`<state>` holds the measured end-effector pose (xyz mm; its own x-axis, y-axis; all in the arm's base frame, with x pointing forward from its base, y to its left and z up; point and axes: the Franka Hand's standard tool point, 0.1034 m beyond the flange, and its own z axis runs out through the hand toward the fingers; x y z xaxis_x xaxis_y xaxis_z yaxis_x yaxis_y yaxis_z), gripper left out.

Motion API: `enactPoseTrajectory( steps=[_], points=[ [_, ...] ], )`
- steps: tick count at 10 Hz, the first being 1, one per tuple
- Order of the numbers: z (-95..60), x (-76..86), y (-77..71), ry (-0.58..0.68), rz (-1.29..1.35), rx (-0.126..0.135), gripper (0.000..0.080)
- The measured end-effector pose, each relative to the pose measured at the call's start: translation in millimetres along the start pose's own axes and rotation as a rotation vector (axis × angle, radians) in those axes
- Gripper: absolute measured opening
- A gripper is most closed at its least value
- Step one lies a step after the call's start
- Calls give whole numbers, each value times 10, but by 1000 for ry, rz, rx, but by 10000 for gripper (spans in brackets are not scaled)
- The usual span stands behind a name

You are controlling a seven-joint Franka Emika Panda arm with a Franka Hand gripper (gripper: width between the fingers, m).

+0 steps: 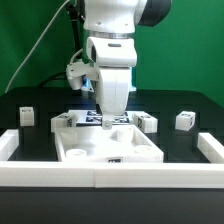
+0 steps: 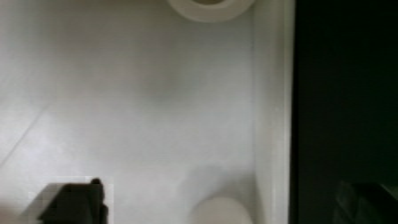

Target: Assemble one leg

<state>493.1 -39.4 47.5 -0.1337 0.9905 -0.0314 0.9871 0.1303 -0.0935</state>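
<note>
- Legs [image 1: 185,120] lie loose on the black table [image 1: 35,135], the broadest thing in view, which has a white rim [image 1: 110,178] along its front.
- The robot arm [image 1: 112,50] stands over the middle and reaches straight down.
- The white panel [image 1: 110,148] with recessed pockets lies flat at the centre, under the arm.
- One leg sits at the exterior view's right and another [image 1: 27,116] at its left, both well apart from the panel. Two similar blocks [image 1: 62,121] sit just beside the panel's far corners.
- The gripper [image 2: 217,200] hangs over the panel, its fingers [image 2: 71,202] spread wide apart and holding nothing.
</note>
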Motion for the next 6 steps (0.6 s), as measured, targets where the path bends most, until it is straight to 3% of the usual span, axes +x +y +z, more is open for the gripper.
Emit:
enactPoseTrajectory(
  steps=[2, 4, 6],
  points=[
    [-8, 34, -40, 2, -4, 7, 650],
    [206, 32, -178, 26, 1, 5, 650],
    [346, 44, -225, 36, 5, 16, 650]
  ],
)
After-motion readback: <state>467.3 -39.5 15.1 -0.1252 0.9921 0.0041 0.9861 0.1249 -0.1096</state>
